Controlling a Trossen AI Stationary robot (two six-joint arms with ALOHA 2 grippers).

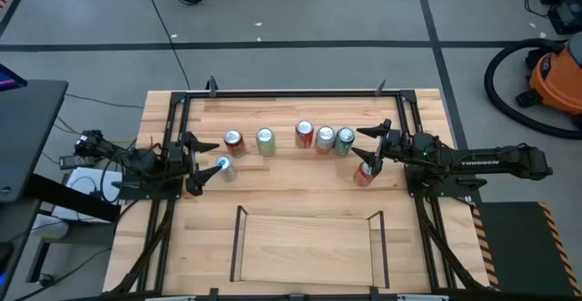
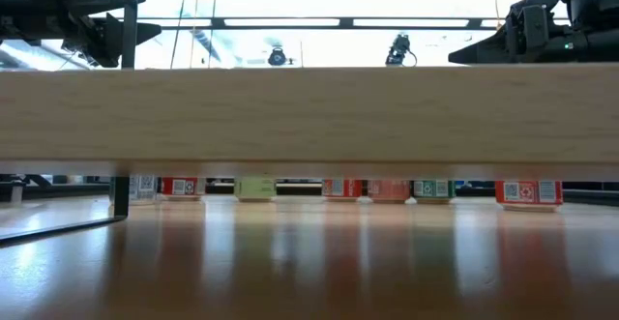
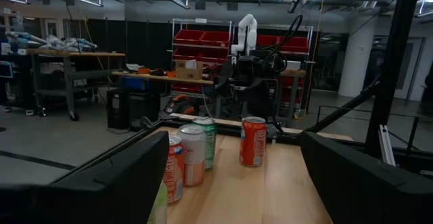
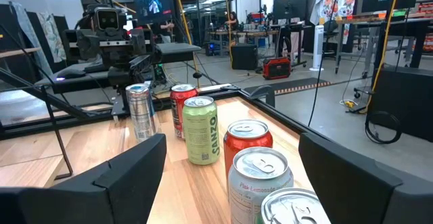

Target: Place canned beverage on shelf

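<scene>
Seven cans (image 1: 325,138) line the tabletop (image 1: 300,178) behind the empty shelf (image 1: 309,244); left gripper (image 1: 207,161) and right gripper (image 1: 367,143) flank the row, jaws parted, holding nothing.

A small shelf (image 1: 309,246) of thin black rods with a light wood floor stands empty. Behind it, seven upright cans: red (image 1: 235,143), green (image 1: 265,141), red (image 1: 305,134), silver (image 1: 325,138), green (image 1: 345,140), a silver one (image 1: 224,168) and a red one (image 1: 365,172) slightly nearer.
</scene>
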